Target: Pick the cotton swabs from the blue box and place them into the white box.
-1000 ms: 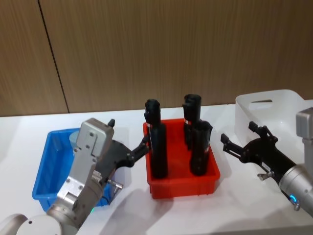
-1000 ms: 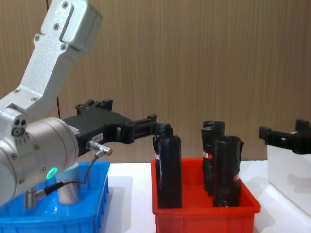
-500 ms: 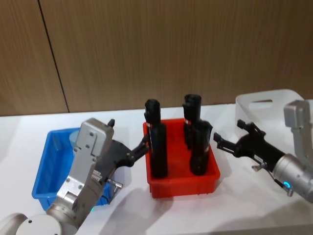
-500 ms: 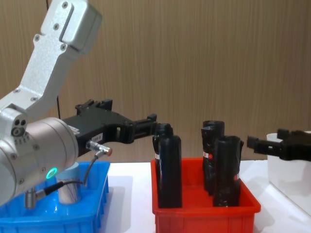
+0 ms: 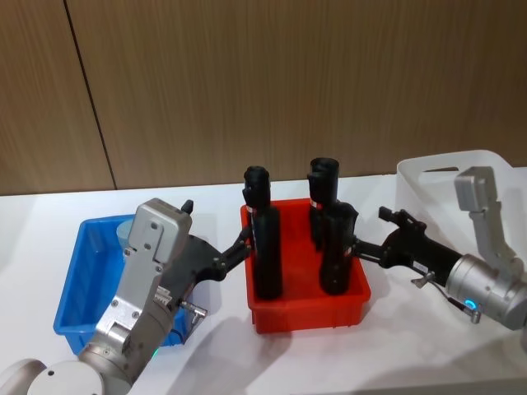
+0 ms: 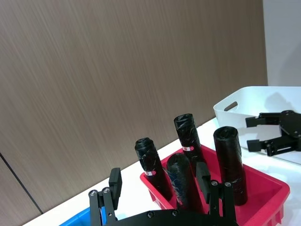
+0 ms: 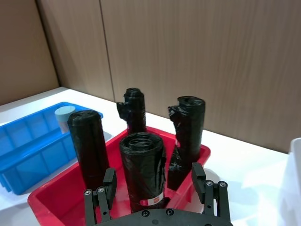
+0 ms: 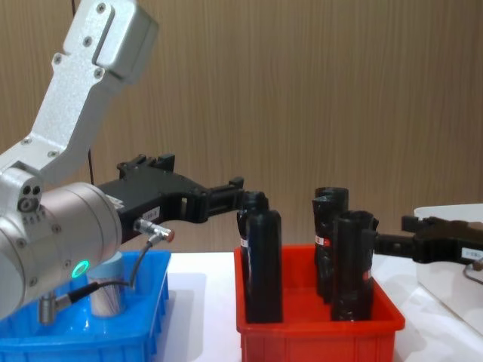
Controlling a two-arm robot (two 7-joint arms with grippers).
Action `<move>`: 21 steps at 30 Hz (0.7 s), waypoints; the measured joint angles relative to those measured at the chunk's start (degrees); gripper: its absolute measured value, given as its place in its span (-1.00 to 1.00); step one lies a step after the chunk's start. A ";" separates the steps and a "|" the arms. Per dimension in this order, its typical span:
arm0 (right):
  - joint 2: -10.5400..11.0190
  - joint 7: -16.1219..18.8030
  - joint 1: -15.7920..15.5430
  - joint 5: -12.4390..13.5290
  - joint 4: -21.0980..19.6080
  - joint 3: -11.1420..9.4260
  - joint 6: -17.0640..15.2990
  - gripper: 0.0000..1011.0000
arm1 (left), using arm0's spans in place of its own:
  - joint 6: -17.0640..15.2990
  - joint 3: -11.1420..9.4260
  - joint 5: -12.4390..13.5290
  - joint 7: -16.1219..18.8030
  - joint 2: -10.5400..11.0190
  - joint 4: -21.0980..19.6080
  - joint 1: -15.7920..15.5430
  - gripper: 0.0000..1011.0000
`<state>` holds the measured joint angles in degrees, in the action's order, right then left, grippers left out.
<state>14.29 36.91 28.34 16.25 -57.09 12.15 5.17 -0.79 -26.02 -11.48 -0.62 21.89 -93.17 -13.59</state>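
Meanwhile, the right gripper (image 5: 362, 247) has been carried leftward from beside the white box (image 5: 440, 185) at three o'clock, and its spread, empty jaws now sit against the right rim of the red bin (image 5: 309, 313), close to the front black roll of bags (image 5: 336, 248). That heading is judged to lead toward that roll, not the blue box (image 5: 78, 284) at nine o'clock, where a cotton swab jar (image 8: 106, 290) stands in the far corner. The left gripper (image 5: 239, 247) is held unmoved over the blue box's right edge, jaws apart, empty. Little room is left: tall rolls of bags stand across the path to the blue box, so a higher crossing seems needed.
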 joint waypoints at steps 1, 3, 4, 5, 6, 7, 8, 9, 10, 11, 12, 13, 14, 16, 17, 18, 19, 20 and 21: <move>-0.18 0.75 0.66 -0.17 1.29 0.18 0.20 0.98 | 0.00 0.00 0.00 0.00 0.00 0.00 0.00 0.98; -0.48 1.87 1.61 -0.36 2.67 0.43 0.54 0.98 | 0.00 0.00 0.00 0.00 0.00 0.00 0.00 0.98; -0.48 1.87 1.61 -0.36 2.67 0.43 0.54 0.98 | 0.00 0.00 0.00 0.00 0.00 0.00 0.00 0.98; -0.72 2.70 2.34 -0.41 4.09 0.62 0.85 0.98 | 0.00 0.00 0.00 0.00 0.00 0.00 0.00 0.98; -0.95 3.35 2.99 -0.47 5.22 0.79 1.10 0.98 | 0.00 0.00 0.00 0.00 0.00 0.00 0.00 0.98; -0.95 3.35 2.99 -0.47 5.22 0.79 1.10 0.98 | 0.00 0.00 0.00 0.00 0.00 0.00 0.00 0.98; -1.20 4.06 3.73 -0.54 6.48 0.98 1.41 0.98 | 0.00 0.00 0.00 0.00 0.00 0.00 0.00 0.98; -1.28 4.33 3.95 -0.57 6.84 1.04 1.53 0.98 | 0.00 0.00 0.00 0.00 0.00 0.00 0.00 0.98; -1.42 4.62 4.39 -0.59 7.58 1.13 1.68 0.98 | 0.00 0.00 0.00 0.00 0.00 0.00 0.00 0.98; -1.64 5.16 5.04 -0.62 8.69 1.29 2.00 0.98 | 0.00 0.00 0.00 0.00 0.00 0.00 0.00 0.98; -1.76 5.41 5.42 -0.63 9.35 1.35 2.18 0.98 | 0.00 0.00 0.00 0.00 0.00 0.00 0.00 0.98; -1.88 5.58 5.79 -0.63 9.83 1.41 2.31 0.98 | 0.00 0.00 0.00 0.00 0.00 0.00 0.00 0.98; -2.10 5.99 6.42 -0.63 11.10 1.56 2.66 0.98 | 0.00 0.00 0.00 0.00 0.00 0.00 0.00 0.98; -2.39 6.53 7.33 -0.64 12.67 1.71 3.19 0.98 | 0.00 0.00 0.00 0.00 0.00 0.00 0.00 0.98; -2.39 6.53 7.33 -0.64 12.67 1.71 3.19 0.98 | 0.00 0.00 0.00 0.00 0.00 0.00 0.00 0.98; -2.65 6.83 8.03 -0.64 13.91 1.81 3.53 0.98 | 0.00 0.00 0.00 0.00 0.00 0.00 0.00 0.98; -2.74 6.95 8.32 -0.63 14.45 1.85 3.73 0.98 | 0.00 0.00 0.00 0.00 0.00 0.00 0.00 0.98; -2.84 7.06 8.66 -0.63 15.04 1.90 3.87 0.98 | 0.00 0.00 0.00 0.00 0.00 0.00 0.00 0.98; -3.05 7.26 9.24 -0.61 15.90 1.97 4.18 0.98 | 0.00 0.00 0.00 0.00 0.00 0.00 0.00 0.98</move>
<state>11.23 44.17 37.58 15.63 -41.19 14.12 9.36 -0.79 -26.02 -11.48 -0.62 21.89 -93.17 -13.59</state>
